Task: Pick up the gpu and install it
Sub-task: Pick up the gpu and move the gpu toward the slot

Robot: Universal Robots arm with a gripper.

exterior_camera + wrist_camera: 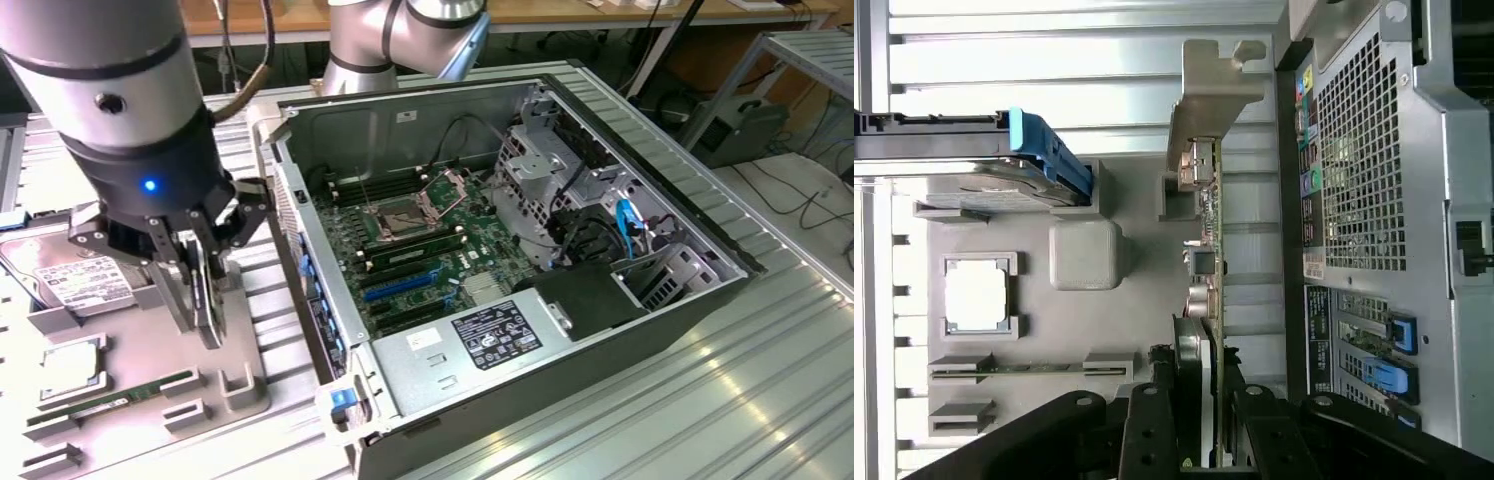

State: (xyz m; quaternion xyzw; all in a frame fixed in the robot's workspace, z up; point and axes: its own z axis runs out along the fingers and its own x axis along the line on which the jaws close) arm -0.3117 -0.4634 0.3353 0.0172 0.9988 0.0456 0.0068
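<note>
**Ext. view**
Grip: gripper (196, 290) clenched on gpu (208, 322), one finger each side.
Card pos.: upright, edge-on, over gray fixture tray (134, 335), at ext. view's left of PC case (387, 120).
Tray contact: cannot tell.
Tray load: hard drive (74, 280), CPU (74, 365), memory stick (120, 397).
Case: side open, motherboard (427, 250) exposed.

**Wrist view**
Card: thin board betw. fingers, metal end bracket (1206, 95) at far end.
Adjacent: case rear panel (1364, 180) just beside card.

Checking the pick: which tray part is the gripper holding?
The gpu, upright on edge in the gripper; the hard drive, processor and memory stick sit in the tray, untouched.
</note>
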